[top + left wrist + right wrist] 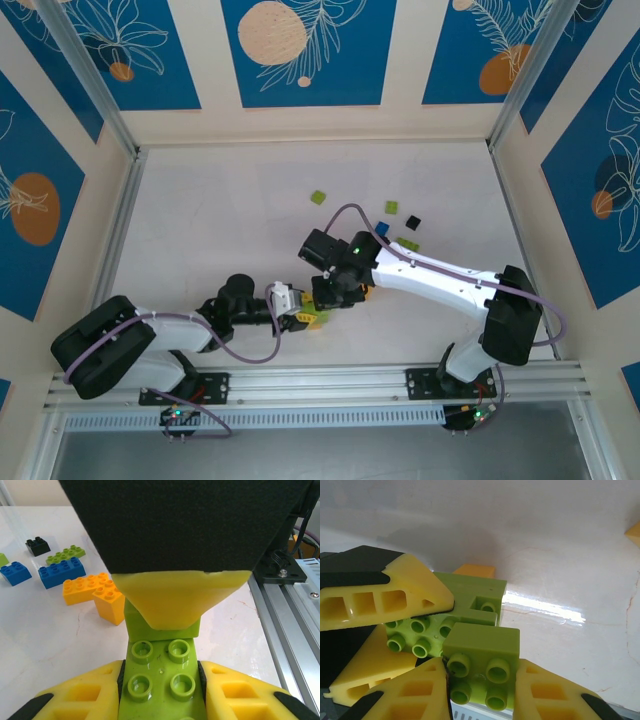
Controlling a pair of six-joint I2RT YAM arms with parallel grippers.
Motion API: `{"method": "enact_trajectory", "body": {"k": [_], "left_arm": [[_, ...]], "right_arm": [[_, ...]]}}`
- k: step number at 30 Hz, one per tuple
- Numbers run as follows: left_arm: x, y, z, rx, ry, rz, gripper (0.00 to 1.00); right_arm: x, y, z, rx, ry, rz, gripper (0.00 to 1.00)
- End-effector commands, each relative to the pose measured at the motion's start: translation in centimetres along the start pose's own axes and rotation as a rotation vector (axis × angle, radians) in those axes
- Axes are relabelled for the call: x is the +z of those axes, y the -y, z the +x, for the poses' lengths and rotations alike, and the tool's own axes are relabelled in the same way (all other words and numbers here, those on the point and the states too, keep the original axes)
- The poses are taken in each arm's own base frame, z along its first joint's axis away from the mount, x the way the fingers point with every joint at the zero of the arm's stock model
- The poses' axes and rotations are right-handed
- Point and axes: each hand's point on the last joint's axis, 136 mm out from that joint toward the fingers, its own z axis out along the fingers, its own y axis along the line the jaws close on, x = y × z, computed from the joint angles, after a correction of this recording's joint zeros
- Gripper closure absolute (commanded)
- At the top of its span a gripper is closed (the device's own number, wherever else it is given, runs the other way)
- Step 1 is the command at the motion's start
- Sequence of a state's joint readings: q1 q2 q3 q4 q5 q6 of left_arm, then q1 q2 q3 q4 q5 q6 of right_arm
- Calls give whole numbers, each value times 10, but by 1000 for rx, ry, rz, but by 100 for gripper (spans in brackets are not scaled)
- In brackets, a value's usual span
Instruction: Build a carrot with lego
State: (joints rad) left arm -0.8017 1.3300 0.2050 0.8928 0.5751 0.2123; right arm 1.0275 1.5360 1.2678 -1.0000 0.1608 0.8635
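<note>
My left gripper [161, 669] is shut on a long lime green lego brick [161, 682], studs facing the camera. At that brick's far end sits a second lime green brick [136, 622], partly covered by a yellow finger [180, 597] of the right gripper. My right gripper [481, 672] is shut on a small lime green brick [482, 642] that touches the left gripper's green brick [417, 630]. From the top, both grippers [297, 318] [335, 297] meet over the green lego [318, 317] near the table's front middle.
Loose bricks lie beyond the grippers: orange ones [92, 589], two blue [61, 572] [15, 573], a lime green one [65, 555] and a black one [37, 545]. An aluminium rail [290, 620] runs along the near table edge. Another green brick [318, 197] lies farther back.
</note>
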Motion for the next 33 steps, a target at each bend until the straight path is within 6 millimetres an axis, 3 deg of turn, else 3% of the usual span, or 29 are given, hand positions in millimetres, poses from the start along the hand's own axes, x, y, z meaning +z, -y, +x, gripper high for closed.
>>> {"method": "enact_trajectory", "body": {"k": [1, 9, 23, 33], "left_arm": [[0, -1, 19, -12, -72, -14, 74], [0, -1, 19, -13, -72, -14, 74], [0, -1, 20, -14, -75, -16, 74], [0, -1, 19, -14, -74, -14, 74]], "right_arm": [[33, 27, 31, 5, -141, 127, 73], [31, 35, 31, 6, -132, 154, 73], [11, 39, 26, 69, -51, 167, 74], [12, 50, 30, 123, -31, 183, 74]]}}
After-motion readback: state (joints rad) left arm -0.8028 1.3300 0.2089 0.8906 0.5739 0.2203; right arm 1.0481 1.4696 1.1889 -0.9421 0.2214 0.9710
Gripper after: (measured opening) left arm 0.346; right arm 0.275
